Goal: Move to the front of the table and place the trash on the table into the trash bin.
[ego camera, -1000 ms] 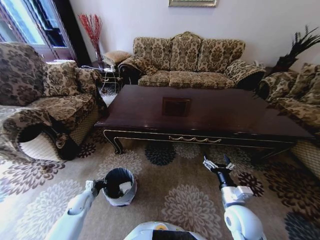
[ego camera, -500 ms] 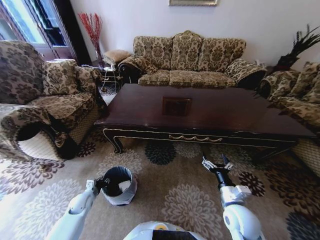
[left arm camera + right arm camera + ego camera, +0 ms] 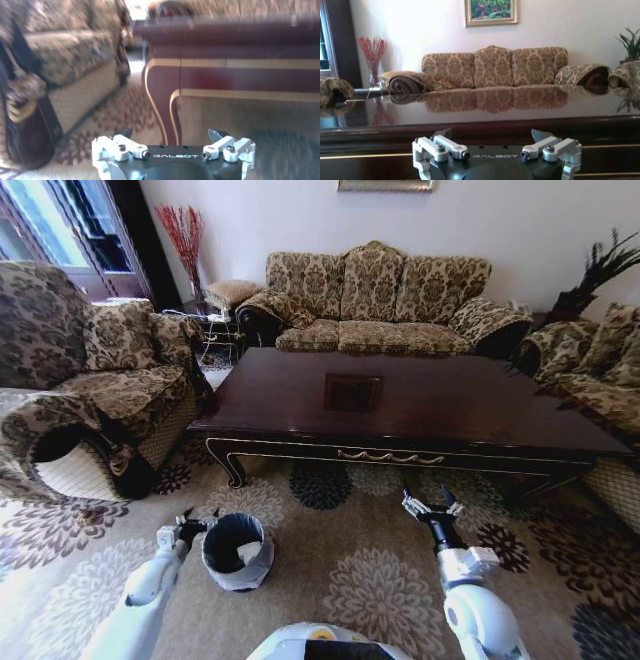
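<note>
Both grippers empty & spread; trash already sits in the bin, coffee-table surface bare.

Left gripper (image 3: 186, 526), fingers apart and holding nothing, hangs low just beside the trash bin (image 3: 237, 554), w/ the bin on its inner side toward the right gripper (image 3: 425, 504), which is likewise released and hovers ahead of the coffee table (image 3: 400, 405) apron. A white wad of trash (image 3: 250, 553) lies inside the bin against the black liner. Judging by looks: crumpled paper, v. light, soft, crushes easily, no fragility; a pinch across its bulk would do. The bin itself looks light & easy to tip, so best taken at the rim, not the slippery bag. Table surface glossy, reflective; anything on it would likely slide.
</note>
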